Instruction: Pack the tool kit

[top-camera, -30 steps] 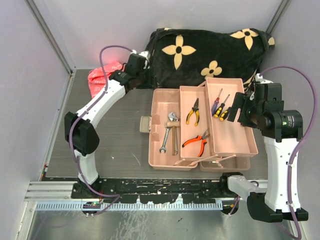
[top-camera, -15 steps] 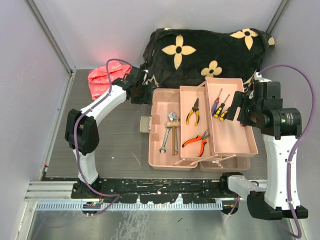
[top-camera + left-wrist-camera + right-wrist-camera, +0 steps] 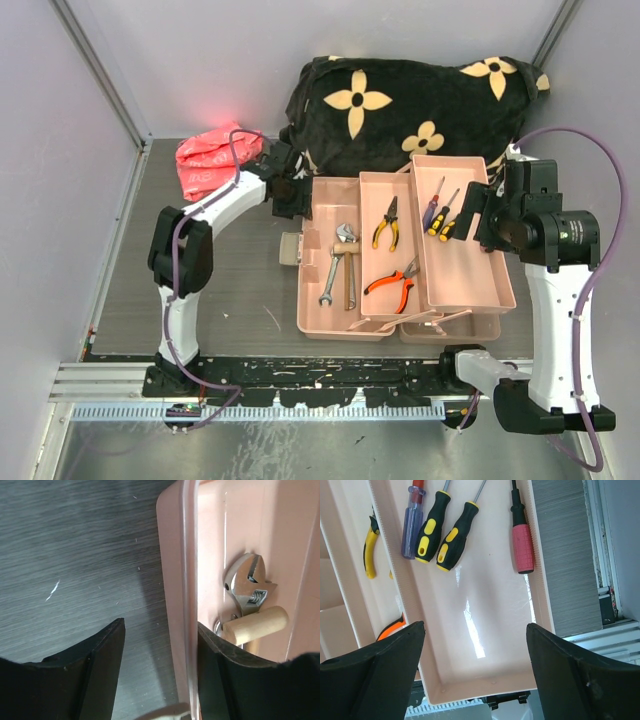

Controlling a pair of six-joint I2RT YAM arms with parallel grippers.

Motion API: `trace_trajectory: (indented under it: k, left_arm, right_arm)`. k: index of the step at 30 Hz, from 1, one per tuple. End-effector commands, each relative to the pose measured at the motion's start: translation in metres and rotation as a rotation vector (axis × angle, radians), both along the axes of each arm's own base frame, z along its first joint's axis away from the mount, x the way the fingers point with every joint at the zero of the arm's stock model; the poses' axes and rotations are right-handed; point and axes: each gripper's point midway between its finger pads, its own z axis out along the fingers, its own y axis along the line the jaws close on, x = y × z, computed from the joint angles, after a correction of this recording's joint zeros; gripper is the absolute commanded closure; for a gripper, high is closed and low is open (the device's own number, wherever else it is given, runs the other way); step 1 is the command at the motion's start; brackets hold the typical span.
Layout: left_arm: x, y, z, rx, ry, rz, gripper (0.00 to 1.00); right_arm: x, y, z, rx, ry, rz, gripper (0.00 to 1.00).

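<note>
**Box**, trays spread, sits toward 3 o'clock on the table. Left gripper, jaws apart, straddles the box wall at its 11 o'clock corner. Right gripper, also wide open, hangs over the 3 o'clock tray. Likely step: folding shut. Seat the wall deep between the pads before pinching, clear of the wrench.

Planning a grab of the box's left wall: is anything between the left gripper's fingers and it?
Nothing visible. The open left gripper straddles the toolbox wall; the wrench and hammer handle lie inside the box.
</note>
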Motion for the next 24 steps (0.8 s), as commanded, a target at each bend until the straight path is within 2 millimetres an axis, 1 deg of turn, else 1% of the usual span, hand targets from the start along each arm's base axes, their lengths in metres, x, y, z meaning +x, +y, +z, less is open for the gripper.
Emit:
trace_trajectory:
  k: [1,2,3,5,6,7,13,20,24]
  left_arm:
    - [0.011,-0.020,0.003,-0.048,-0.027,-0.021,0.48]
    - [0.012,-0.020,0.000,-0.042,-0.023,-0.023,0.55]
    - [0.012,-0.018,-0.003,-0.029,-0.021,-0.025,0.65]
    - [0.015,-0.011,-0.004,0.012,-0.041,-0.037,0.88]
    - [0.017,-0.007,-0.003,0.028,-0.048,-0.037,0.98]
    - [0.018,-0.003,-0.004,0.043,-0.048,-0.037,1.00]
    - [0.021,0.024,-0.002,0.098,-0.035,-0.053,1.00]
    - [0.028,0.063,0.005,0.130,-0.027,-0.026,1.00]
    - [0.026,0.081,0.008,0.142,-0.022,-0.018,1.00]
  right_arm:
    - [0.004,-0.005,0.013,-0.024,-0.047,-0.008,0.12]
    - [0.005,-0.005,0.014,-0.025,-0.048,-0.011,0.13]
    - [0.005,-0.006,0.014,-0.026,-0.049,-0.013,0.13]
    - [0.004,-0.007,0.014,-0.029,-0.050,-0.021,0.13]
    - [0.004,-0.007,0.014,-0.030,-0.049,-0.024,0.12]
    - [0.004,-0.007,0.013,-0.030,-0.047,-0.027,0.12]
    - [0.007,-0.007,0.006,-0.025,-0.043,-0.028,0.12]
    - [0.014,-0.004,0.004,-0.012,-0.044,-0.020,0.13]
    - [0.013,-0.004,0.000,-0.013,-0.038,-0.023,0.13]
